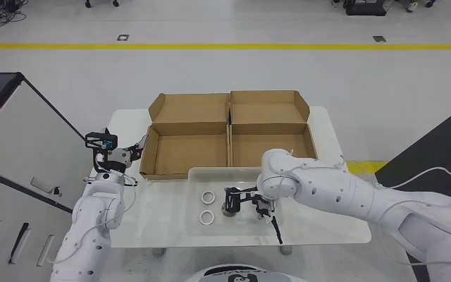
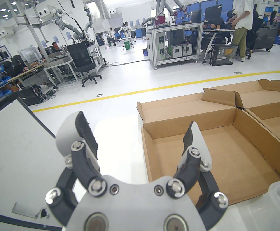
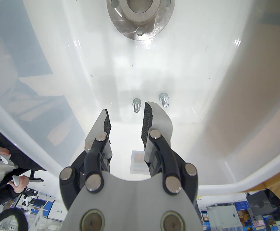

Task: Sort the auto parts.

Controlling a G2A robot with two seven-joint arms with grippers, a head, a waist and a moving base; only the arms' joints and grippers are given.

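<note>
Right end effector (image 3: 128, 111): narrowly parted, empty, lowered into white tray (image 3: 186, 65), bolt (image 3: 136, 104) just ahead. Left end effector (image 2: 137, 131): spread wide, empty, raised beside cardboard box (image 2: 218, 157).

- No writing can be read for certain in any view.
- A pale sticker (image 3: 138, 161) lies on the floor of the white tray (image 3: 218, 87); its print is blurred.
- A blue panel (image 2: 227, 12) behind the far desks carries a row of white letters, partly hidden by a person.
- Small blue posters (image 2: 68, 35) hang in the room beyond the tabletop; their print is too small to make out.
</note>
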